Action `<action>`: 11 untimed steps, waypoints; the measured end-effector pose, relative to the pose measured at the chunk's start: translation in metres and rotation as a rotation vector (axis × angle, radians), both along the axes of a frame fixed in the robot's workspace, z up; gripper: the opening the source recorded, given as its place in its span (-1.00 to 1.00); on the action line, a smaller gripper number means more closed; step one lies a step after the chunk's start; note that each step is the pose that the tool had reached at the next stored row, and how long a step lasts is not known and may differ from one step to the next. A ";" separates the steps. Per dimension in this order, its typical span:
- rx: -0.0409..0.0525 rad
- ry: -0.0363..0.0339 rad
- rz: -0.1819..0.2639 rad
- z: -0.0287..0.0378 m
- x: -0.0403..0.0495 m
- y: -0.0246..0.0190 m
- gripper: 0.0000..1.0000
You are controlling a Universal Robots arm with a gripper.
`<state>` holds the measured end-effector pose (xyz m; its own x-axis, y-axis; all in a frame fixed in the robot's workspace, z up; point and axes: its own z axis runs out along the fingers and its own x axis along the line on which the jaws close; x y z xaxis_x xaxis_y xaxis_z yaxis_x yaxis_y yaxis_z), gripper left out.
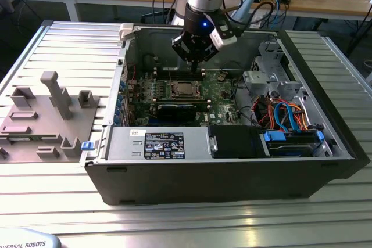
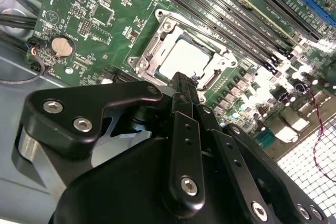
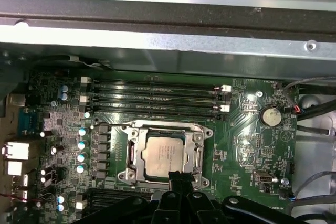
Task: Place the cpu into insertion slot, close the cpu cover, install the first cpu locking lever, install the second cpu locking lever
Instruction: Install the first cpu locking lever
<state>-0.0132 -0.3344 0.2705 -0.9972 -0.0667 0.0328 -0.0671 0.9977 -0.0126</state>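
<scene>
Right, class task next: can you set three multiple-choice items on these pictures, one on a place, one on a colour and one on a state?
1. Where is the cpu?
A. On the table outside the case
B. In the insertion slot
C. On the blue cables

2. What colour is the motherboard?
A. Red
B. Black
C. Green

3. How does the cpu cover stand?
A. Down flat, framing the chip
B. Upright, swung open
C. Taken off

Key:
1. B, the silver chip sits in the socket in both wrist views.
2. C, the board shows green all around the socket.
3. A, the metal frame lies around the chip's edges.
</scene>
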 end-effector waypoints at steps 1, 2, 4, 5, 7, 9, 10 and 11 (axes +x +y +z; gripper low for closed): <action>0.0000 0.0000 0.004 0.0000 0.0000 0.0000 -0.79; 0.0000 0.0000 0.010 0.0000 0.0000 0.0000 -0.79; 0.0000 0.0001 0.018 0.0000 0.0000 0.0000 -0.79; 0.0000 0.0000 0.023 0.0000 0.0000 0.0000 -0.79; 0.0000 0.0001 0.033 0.0000 0.0000 0.0000 -0.79; 0.0000 0.0000 0.042 0.0000 -0.0001 0.0000 -0.79; -0.0001 0.0000 0.042 0.0000 -0.0001 0.0000 -0.79; 0.0000 0.0001 0.042 0.0000 -0.0001 0.0000 -0.79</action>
<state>-0.0134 -0.3344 0.2705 -0.9935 -0.1086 0.0329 -0.1091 0.9940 -0.0126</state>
